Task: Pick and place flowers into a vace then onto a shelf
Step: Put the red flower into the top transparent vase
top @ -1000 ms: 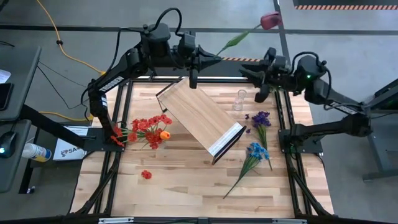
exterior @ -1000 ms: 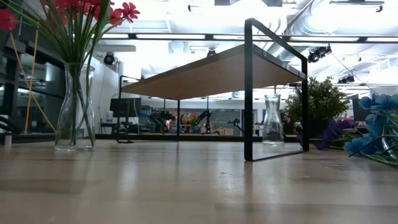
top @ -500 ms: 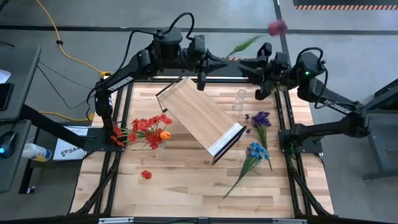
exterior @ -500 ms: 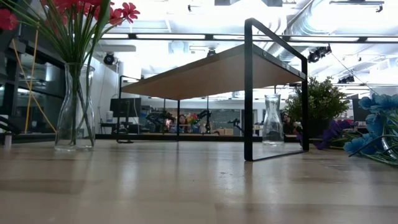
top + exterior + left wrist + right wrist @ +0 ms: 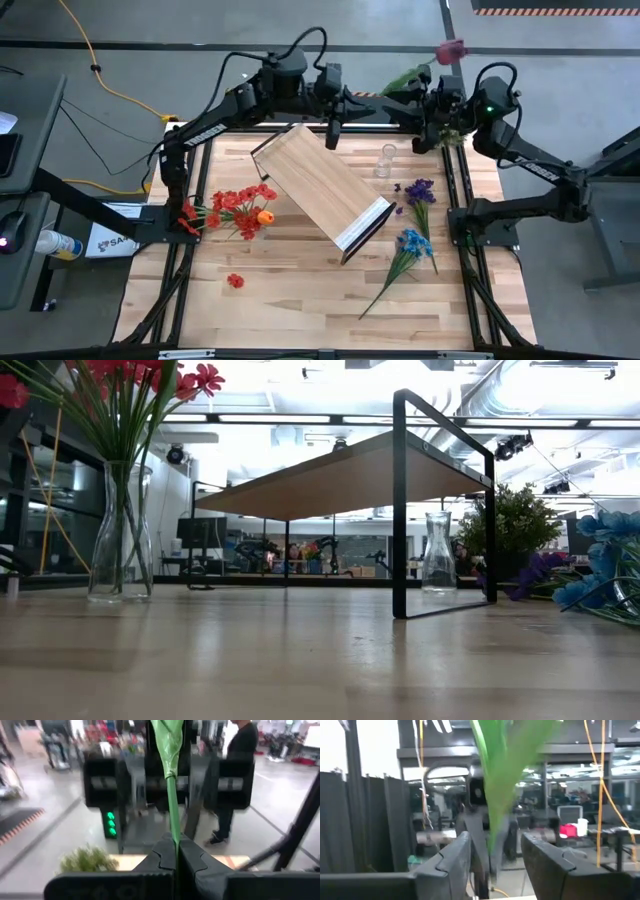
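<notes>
vases: two, one [image 5: 120, 530] holding red flowers [image 5: 238, 208], one [image 5: 384, 160] empty | shelf [image 5: 320, 188]: one | left hand [image 5: 176, 851] gripping pink-flower stem [image 5: 173, 807] | right hand [image 5: 495, 851] standing parted around stem

flower stem [image 5: 171, 795] bloom beyond left wrist frame

We can read almost no text in these views. In the high view, a white box [image 5: 108, 241] beside the left edge of the tabletop [image 5: 300, 290] carries dark letters that begin "SA"; the rest is hidden behind the frame, so we cannot make out the word. We find no legible label, brand, number or sign on anything else, and the room behind the tabletop in the low and wrist views shows us nothing we can read
</notes>
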{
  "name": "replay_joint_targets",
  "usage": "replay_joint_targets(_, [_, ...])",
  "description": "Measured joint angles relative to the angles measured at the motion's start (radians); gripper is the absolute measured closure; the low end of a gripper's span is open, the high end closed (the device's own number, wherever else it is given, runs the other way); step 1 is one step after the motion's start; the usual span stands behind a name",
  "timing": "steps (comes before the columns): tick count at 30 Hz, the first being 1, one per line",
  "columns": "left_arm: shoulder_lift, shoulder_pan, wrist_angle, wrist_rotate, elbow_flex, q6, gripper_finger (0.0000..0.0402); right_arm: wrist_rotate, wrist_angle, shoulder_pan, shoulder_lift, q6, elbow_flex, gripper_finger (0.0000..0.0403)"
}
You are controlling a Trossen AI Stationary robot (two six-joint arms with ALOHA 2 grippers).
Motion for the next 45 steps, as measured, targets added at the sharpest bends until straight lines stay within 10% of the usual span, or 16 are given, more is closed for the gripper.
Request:
replay_joint_targets(25, [0.028,0.000,0.023,0.006,0.001,-0.019,0.0373,0.000,0.060,0.000,0.006,-0.004,0.000,0.0257])
replay_joint_targets(45, [0.028,0.000,0.010,0.015,0.001,-0.020,0.0373,0.045,0.059,0.001,0.006,-0.051,0.000,0.0390])
